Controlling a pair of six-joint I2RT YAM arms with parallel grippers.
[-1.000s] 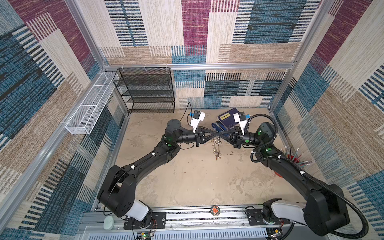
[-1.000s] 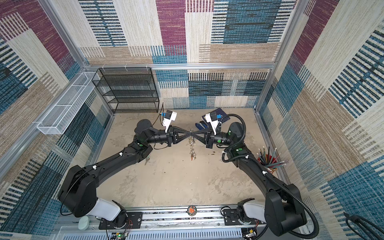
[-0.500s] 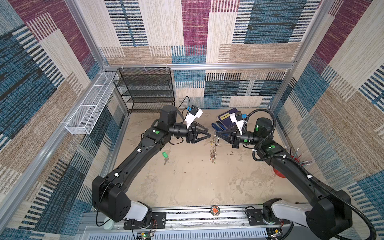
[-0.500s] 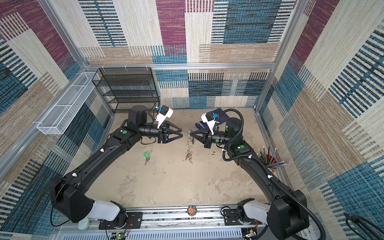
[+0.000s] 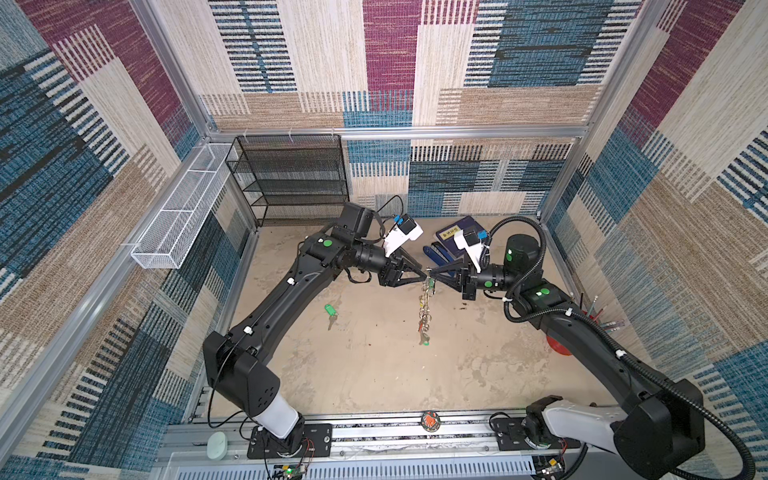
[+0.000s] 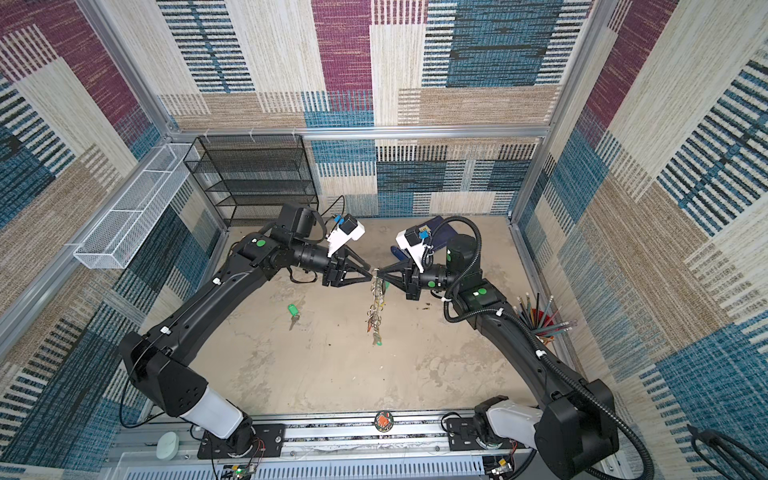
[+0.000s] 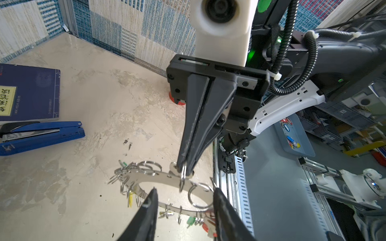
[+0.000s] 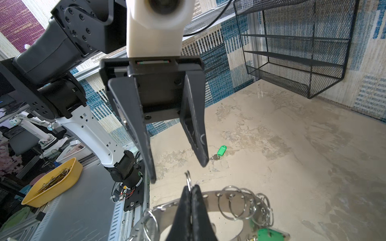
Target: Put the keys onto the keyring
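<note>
Patchwork walls [image 5: 390, 62] are seen around the table [image 5: 374, 374]. In both top views the keyring [image 5: 424, 309] is hung from the right claw [image 5: 430, 275], the green-tagged key [image 5: 329, 311] is seen apart on the table, and pencils [image 6: 534, 309] are held in a red cup [image 6: 549, 323]. In the left wrist view the right claw is shown pinched on a split ring [image 7: 182, 175], the left claw [image 7: 184, 189] spread wide beside it. A yellow tray [image 8: 62, 188] of metal clips [image 8: 56, 180], off the table, is shown by the right wrist view alone.
</note>
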